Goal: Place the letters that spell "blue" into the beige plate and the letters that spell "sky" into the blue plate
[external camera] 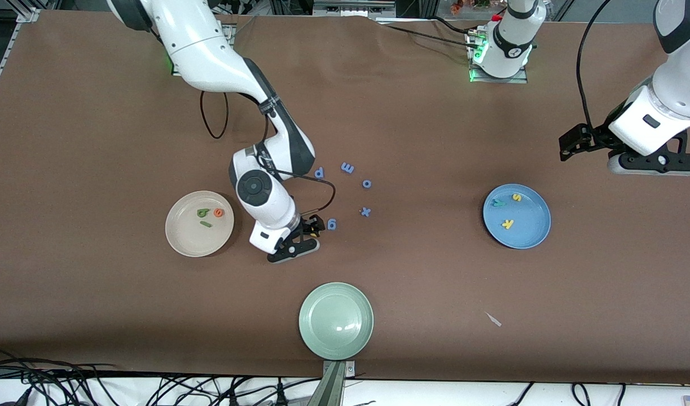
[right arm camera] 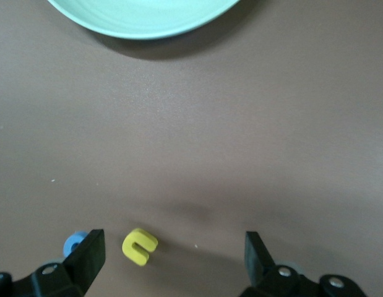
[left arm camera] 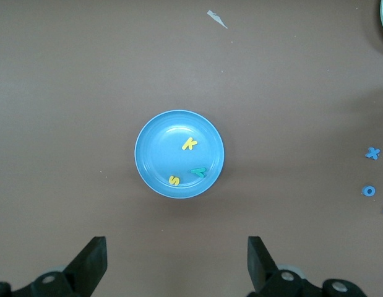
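The right gripper [external camera: 310,232], jaws spread wide and empty, hangs low at centre frame over the yellow u [right arm camera: 139,245], beside the blue g [external camera: 332,224]. The beige plate [external camera: 182,239], at left of centre, holds the green b [external camera: 202,212], orange e [external camera: 218,212] and green l [external camera: 206,224]. At the right edge the left gripper [left arm camera: 176,263] waits released above the table, near the blue plate [external camera: 531,234] with yellow s [external camera: 515,197], yellow k [external camera: 508,224] and teal y [external camera: 497,202].

pale green plate [external camera: 336,321], blue letters [external camera: 347,167], white scrap [external camera: 493,320]

Foam letters s [external camera: 515,197], k [external camera: 508,224] lie in the blue plate [external camera: 534,239].
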Available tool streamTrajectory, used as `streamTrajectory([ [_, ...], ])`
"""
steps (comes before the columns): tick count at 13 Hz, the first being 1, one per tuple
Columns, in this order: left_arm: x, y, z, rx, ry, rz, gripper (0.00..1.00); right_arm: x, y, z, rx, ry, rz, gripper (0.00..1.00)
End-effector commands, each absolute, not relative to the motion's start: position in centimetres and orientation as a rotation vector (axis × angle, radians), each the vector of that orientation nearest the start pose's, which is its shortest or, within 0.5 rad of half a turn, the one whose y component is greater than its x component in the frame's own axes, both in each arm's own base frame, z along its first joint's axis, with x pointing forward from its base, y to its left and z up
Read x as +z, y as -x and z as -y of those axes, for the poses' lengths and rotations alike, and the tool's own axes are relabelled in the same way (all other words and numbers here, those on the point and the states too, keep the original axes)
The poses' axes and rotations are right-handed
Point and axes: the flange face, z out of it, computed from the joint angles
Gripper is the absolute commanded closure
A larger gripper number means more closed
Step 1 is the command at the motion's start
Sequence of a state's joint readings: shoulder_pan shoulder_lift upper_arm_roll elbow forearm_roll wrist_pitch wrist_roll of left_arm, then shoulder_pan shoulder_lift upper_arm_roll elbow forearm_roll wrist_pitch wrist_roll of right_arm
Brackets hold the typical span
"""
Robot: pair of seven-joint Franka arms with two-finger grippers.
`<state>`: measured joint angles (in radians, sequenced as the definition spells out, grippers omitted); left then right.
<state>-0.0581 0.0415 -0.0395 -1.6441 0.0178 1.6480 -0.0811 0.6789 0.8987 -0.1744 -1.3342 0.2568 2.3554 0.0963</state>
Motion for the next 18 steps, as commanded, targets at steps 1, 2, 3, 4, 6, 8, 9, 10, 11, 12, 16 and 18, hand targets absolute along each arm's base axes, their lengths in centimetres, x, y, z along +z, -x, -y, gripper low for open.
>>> streamTrajectory([
  [1,57.8,-56.2,5.5,0.058,3.138,-0.017,0.00,18.8,-64.6,-40.3,-0.211,3.025,0.458,0.00],
  [2,57.8,-56.2,5.5,0.057,3.137,-0.017,0.00,18.1,-64.1,-40.6,-0.193,3.033,0.428,0.00],
  [3,57.8,-56.2,5.5,0.057,3.137,-0.017,0.00,17.6,-63.5,-41.1,-0.179,3.041,0.398,0.00],
  [4,57.8,-56.2,5.5,0.057,3.137,-0.015,0.00,17.1,-63.1,-41.2,-0.166,3.048,0.375,0.01],
  [6,57.8,-56.2,5.5,0.057,3.137,-0.017,0.00,16.4,-62.7,-41.1,-0.149,3.053,0.353,0.01],
  [8,57.8,-56.2,5.5,0.057,3.137,-0.017,0.00,16.3,-62.6,-41.1,-0.149,3.054,0.357,0.07],
  [9,57.8,-56.2,5.5,0.057,3.137,-0.017,0.00,16.1,-62.5,-40.9,-0.143,3.060,0.360,0.15],
  [10,57.8,-56.2,5.5,0.057,3.137,-0.017,0.00,16.0,-62.4,-40.8,-0.139,3.062,0.363,0.19],
  [11,57.8,-56.2,5.5,0.057,3.137,-0.017,0.00,15.9,-62.4,-40.8,-0.136,3.065,0.365,0.25],
  [12,57.9,-56.2,5.5,0.055,3.137,-0.017,0.00,15.9,-62.3,-40.7,-0.133,3.065,0.362,0.27],
  [16,57.8,-56.2,5.5,0.057,3.137,-0.017,0.00,15.4,-61.4,-41.1,-0.105,3.065,0.365,0.43],
  [18,57.8,-56.2,5.5,0.057,3.137,-0.017,0.00,15.5,-61.0,-40.7,-0.087,3.070,0.358,0.50],
])
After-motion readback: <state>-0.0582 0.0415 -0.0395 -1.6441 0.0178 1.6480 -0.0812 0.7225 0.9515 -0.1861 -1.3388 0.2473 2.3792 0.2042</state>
